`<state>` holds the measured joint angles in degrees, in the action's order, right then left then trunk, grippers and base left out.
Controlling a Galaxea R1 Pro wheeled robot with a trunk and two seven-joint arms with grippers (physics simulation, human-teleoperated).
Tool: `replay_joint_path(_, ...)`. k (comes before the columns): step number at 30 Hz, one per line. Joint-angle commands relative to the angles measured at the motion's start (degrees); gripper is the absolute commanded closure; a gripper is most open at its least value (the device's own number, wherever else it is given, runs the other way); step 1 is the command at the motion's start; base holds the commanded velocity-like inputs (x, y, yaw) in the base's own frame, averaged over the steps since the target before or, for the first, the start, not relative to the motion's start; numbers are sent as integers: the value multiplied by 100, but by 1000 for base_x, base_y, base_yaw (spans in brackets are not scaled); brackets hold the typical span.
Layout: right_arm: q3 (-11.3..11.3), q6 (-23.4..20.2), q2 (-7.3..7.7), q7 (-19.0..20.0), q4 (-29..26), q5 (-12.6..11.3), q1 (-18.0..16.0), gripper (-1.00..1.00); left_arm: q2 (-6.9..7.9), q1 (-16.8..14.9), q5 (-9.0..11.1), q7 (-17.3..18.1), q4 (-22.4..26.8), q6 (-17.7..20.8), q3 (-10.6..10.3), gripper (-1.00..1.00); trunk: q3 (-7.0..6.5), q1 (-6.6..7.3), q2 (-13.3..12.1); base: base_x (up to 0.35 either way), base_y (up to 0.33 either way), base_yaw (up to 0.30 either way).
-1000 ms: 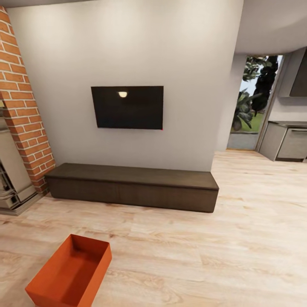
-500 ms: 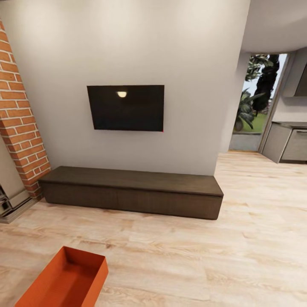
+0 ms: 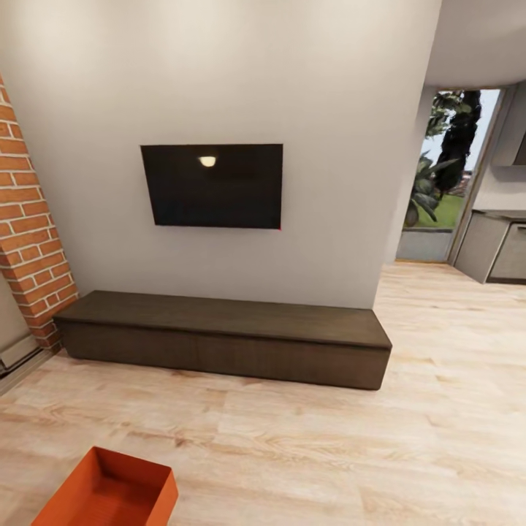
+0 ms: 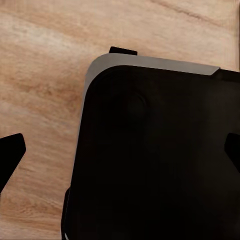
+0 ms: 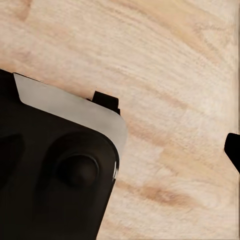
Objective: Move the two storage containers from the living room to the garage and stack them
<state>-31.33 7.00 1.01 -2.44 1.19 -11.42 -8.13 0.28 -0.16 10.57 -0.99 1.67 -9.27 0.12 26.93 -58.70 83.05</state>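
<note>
Storage container [image 3: 109, 493] on wood floor [image 3: 329, 438]

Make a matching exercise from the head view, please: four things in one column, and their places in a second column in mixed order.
Things:
1. storage container
2. television
3. brick chimney
4. low dark cabinet

Places:
A. on the grey wall
B. at the left edge of the view
C. on the wood-plank floor, at the bottom left
D. along the foot of the wall, under the screen

Pairs: 1-C, 2-A, 3-B, 4-D
</note>
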Motion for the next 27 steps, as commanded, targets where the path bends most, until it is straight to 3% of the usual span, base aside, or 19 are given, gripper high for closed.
replay_joint_path(1, -49, 28, 0, -4, 13, -53, -5, -100, -1, -2, 24, -6, 0, -14, -3, -100, 6, -3, 2, 302, 0, 0)
replay_joint_path(22, -49, 21, -3, 2, 13, -57, -5, -100, -2, -2, 24, -6, 0, -14, -3, -100, 6, -3, 2, 301, 0, 0)
replay_joint_path(27, -49, 21, 3, 5, 13, -62, -5, -100, -2, -2, 18, -6, 0, -22, -4, -100, 6, -3, 2, 183, 0, 138)
